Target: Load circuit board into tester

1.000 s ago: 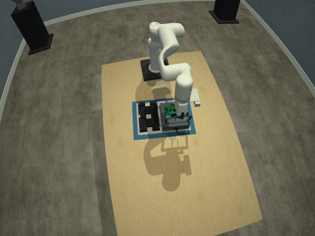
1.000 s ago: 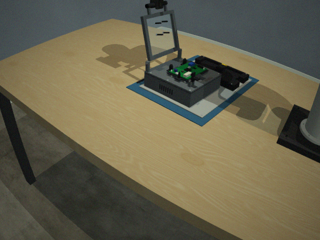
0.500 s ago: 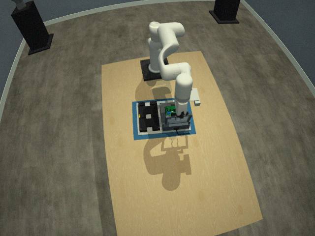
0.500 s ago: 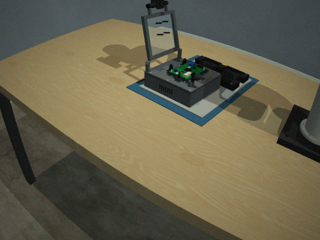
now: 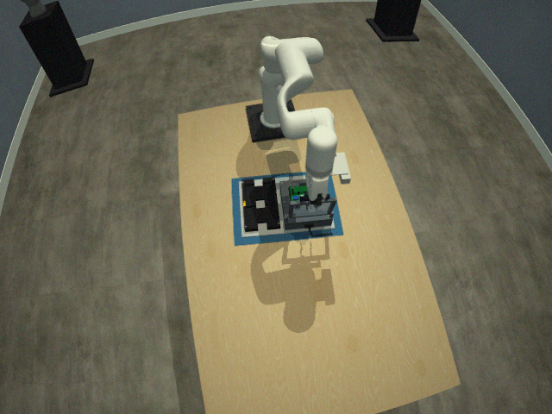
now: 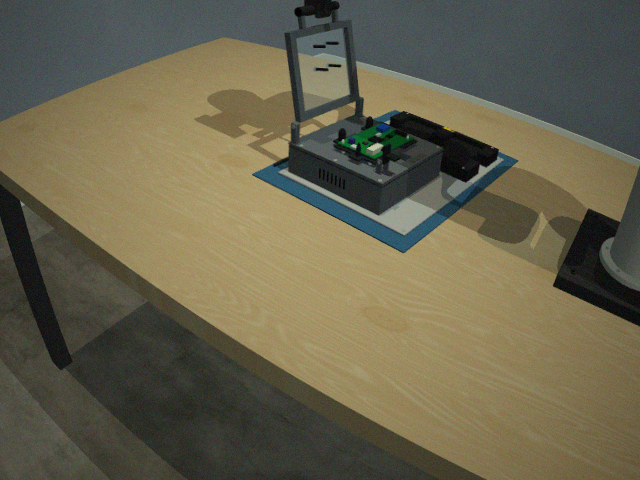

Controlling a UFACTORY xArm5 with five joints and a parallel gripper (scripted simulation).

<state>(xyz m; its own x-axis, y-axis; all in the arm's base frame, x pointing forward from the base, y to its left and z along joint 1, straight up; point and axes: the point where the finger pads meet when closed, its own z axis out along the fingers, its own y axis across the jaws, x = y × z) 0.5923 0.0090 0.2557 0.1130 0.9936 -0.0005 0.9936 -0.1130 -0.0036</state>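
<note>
Green circuit board [image 6: 375, 141] flat in tester [image 6: 361, 173] | fingers [image 6: 316, 8] clamped on raised lid [image 6: 323, 69] handle, above board.

Pale wooden table [image 6: 206, 248] on dark legs. Lying flat on it: blue mat [image 6: 398, 238] carrying the grey tester [image 6: 361, 175] and black tray [image 6: 454, 147]; black base plate [image 6: 578, 268] under the arm.

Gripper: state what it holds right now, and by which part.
The gripper is shut on the handle at the top edge of the tester's lid, which stands raised and open above the circuit board lying in the tester.
</note>
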